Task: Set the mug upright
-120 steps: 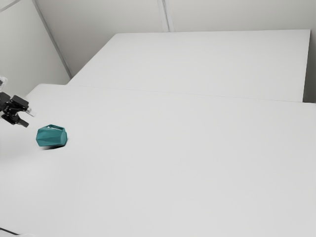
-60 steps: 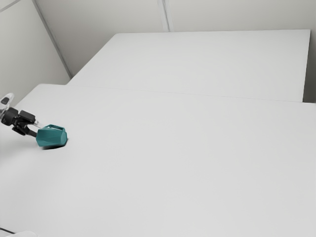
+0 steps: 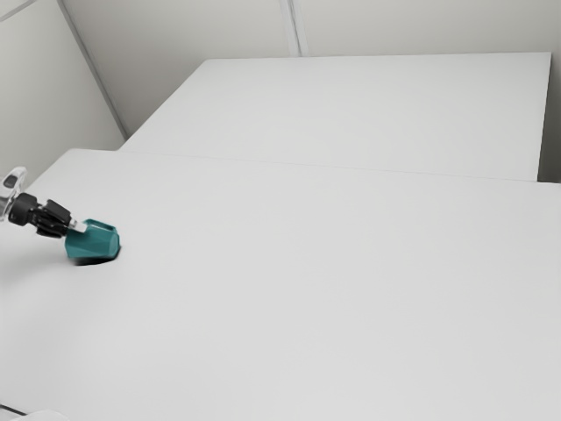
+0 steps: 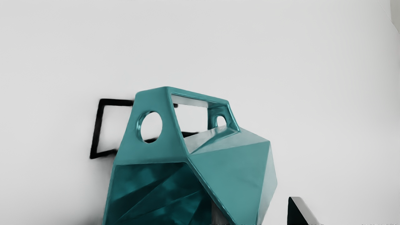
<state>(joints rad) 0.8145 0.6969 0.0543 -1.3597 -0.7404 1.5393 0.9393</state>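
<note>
With its fingers apart, the hand [image 3: 75,231] is at the mouth end of the teal faceted mug [image 3: 95,242]. The outer finger [image 4: 300,214] stands just beside the mug's wall [image 4: 231,172], a gap between them, while a grey sliver [image 4: 219,217] inside the mouth [image 4: 156,193] looks like the other fingertip. The mug lies on its side on the white worktop [image 3: 307,289], mouth toward the hand and handle [image 4: 150,100] uppermost, near the exterior view's left edge.

Closing here would likely pinch one wall only, so the mug could pivot or slip while being turned, its slanted facets giving the pads little flat to bear on. If the gap is uneven, the outer finger would drag the mug sideways before any grip is made. Lifting too low or tilting too fast could scrape the base edge, and letting go short of upright would let it topple back.
</note>
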